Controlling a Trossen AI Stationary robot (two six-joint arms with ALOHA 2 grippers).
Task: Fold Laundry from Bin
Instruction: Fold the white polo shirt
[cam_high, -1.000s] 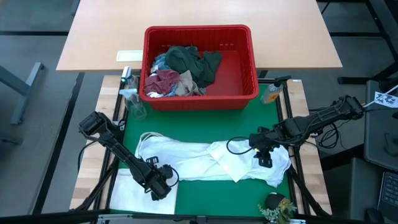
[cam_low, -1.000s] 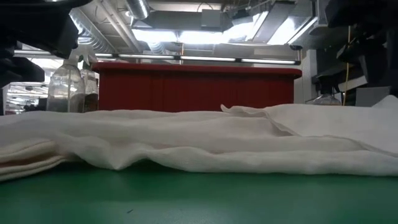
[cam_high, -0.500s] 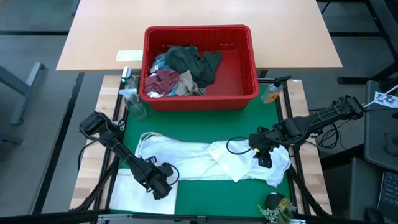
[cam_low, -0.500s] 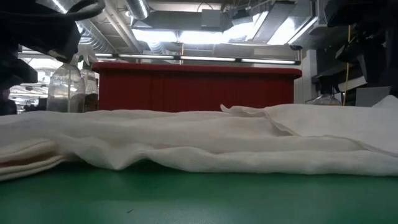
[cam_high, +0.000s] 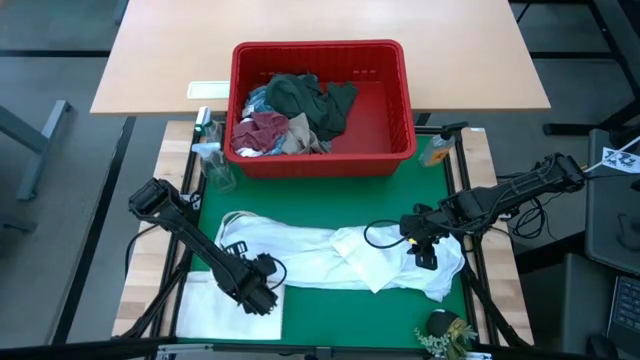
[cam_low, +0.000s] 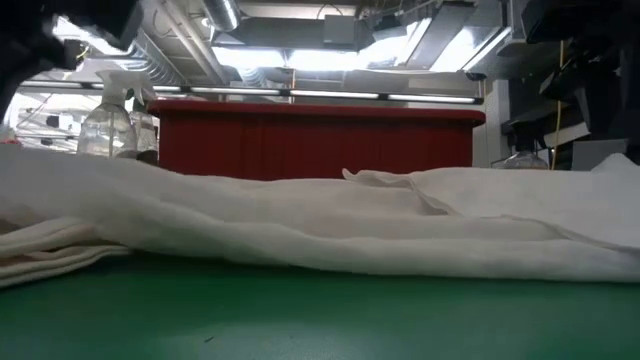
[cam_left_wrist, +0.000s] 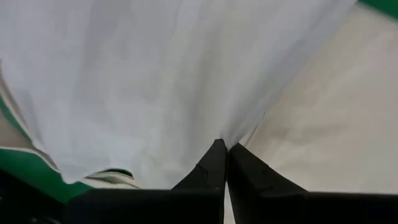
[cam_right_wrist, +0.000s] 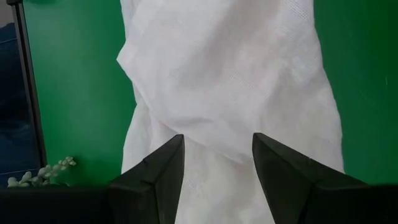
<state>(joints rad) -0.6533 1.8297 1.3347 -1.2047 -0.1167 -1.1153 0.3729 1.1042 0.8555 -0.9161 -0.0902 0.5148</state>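
White cloth, a garment (cam_high: 330, 255) of the laundry, lies spread on the green mat (cam_high: 330, 200) in front of the red bin (cam_high: 322, 108). Left gripper (cam_high: 262, 297) pinches its near-left edge; right gripper (cam_high: 424, 252) hovers spread over its right end. No legible writing anywhere.

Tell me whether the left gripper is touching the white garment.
Touching. In the left wrist view the left gripper has its fingers shut on a pinched fold of the white garment, with cloth creases running out from their tips.
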